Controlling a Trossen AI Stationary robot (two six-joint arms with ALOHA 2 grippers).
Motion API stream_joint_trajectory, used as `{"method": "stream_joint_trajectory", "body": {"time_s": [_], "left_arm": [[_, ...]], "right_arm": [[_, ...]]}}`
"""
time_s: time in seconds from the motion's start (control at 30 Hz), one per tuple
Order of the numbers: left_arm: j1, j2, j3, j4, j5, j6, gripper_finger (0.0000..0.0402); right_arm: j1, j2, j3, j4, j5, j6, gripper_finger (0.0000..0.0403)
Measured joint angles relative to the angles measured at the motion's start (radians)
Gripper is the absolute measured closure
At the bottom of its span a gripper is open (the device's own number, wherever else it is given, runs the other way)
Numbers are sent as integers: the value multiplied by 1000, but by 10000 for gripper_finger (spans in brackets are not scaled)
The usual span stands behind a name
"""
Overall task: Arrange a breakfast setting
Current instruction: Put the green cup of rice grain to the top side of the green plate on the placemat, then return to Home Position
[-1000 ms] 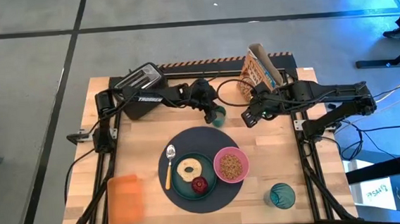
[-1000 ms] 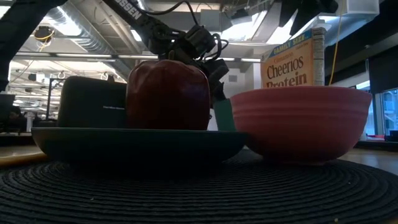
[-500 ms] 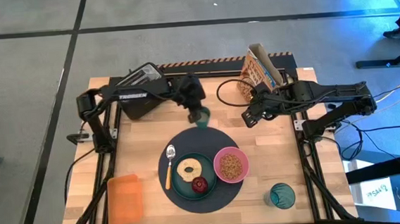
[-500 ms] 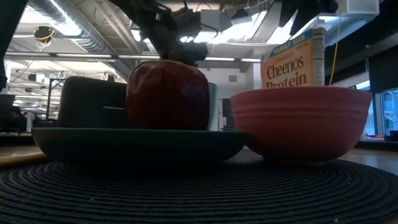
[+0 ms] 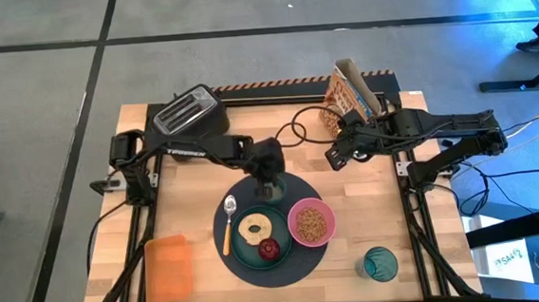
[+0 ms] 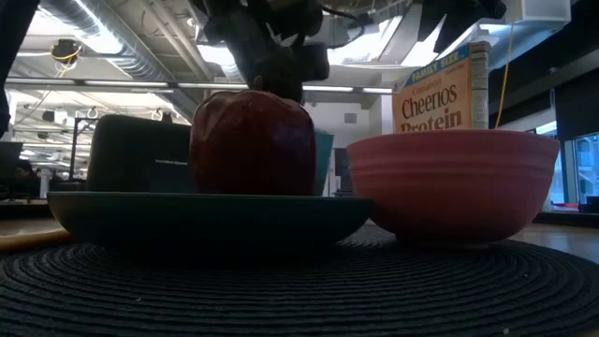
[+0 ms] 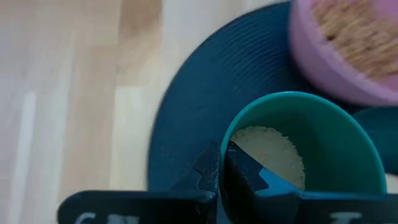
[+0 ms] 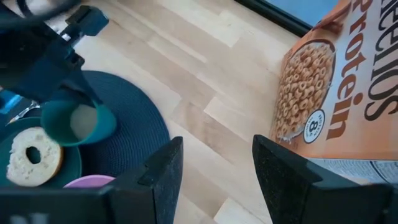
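Wooden table's nearly set, left gripper (image 5: 270,182) pinching the cup (image 7: 298,149) rim right above the mat's (image 5: 291,182) far edge, behind the plate (image 5: 241,251), right gripper (image 5: 335,158) open nearby

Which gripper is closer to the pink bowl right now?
Left. The left gripper, shut on the small green cup, is over the mat just beside the pink bowl. The right gripper waits open by the cereal box.

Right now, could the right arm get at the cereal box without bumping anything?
Probably yes: the right gripper hangs open beside the cereal box, with bare table between them; the left gripper holds the green cup over the mat.
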Motion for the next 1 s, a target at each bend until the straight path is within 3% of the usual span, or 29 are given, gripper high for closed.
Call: {"method": "stream_joint_trajectory", "body": {"time_s": [0.07,0.43,0.73,1.0], "left_arm": [[-6,12,0,-11,-45,0,398],[36,16,0,-6,-43,-31,381],[37,7,0,-22,10,-49,291],[87,-133,0,-40,80,-64,238]], "right_arm": [[0,0,0,0,0,-7,221],[0,0,0,0,0,-23,221],[0,-9,0,29,0,-59,221],[-1,-105,0,312,-71,-297,223]]}}
